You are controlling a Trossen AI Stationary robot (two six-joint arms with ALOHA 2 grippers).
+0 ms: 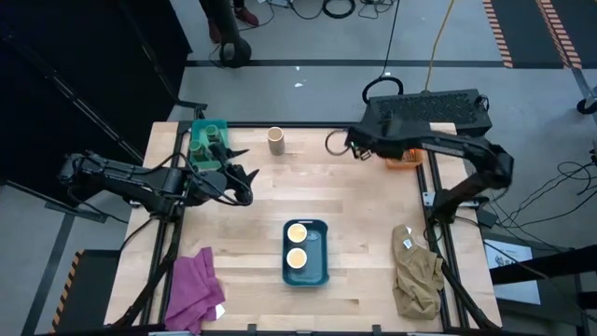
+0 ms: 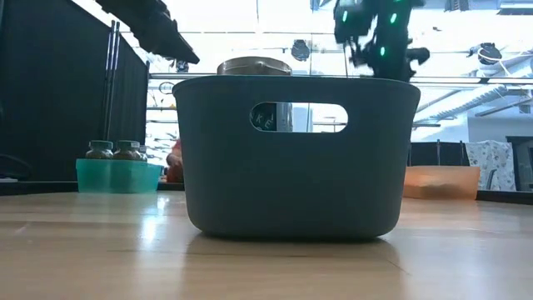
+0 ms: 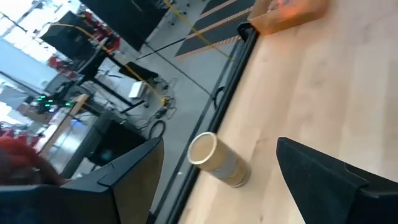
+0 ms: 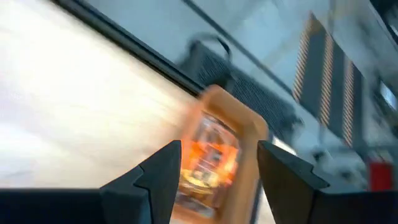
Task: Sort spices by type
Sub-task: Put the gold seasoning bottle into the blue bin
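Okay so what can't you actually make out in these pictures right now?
- Orange tray, right wrist view: motion blur smears the packet in it, so its print is unreadable.
- Blue bin, low view: its wall hides the contents, except a grey lid above the rim and a glimpse through the handle slot.
- Orange tray, high view: the right arm covers most of it.
- Right hand, high view: too small to tell whether it is open.

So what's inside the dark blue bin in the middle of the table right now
From above, the dark blue bin holds two cream-topped jars side by side. The bare part of its floor shows nothing else. At table height, the bin's wall hides them, except for a glimpse through the handle slot and a grey lid above the rim.
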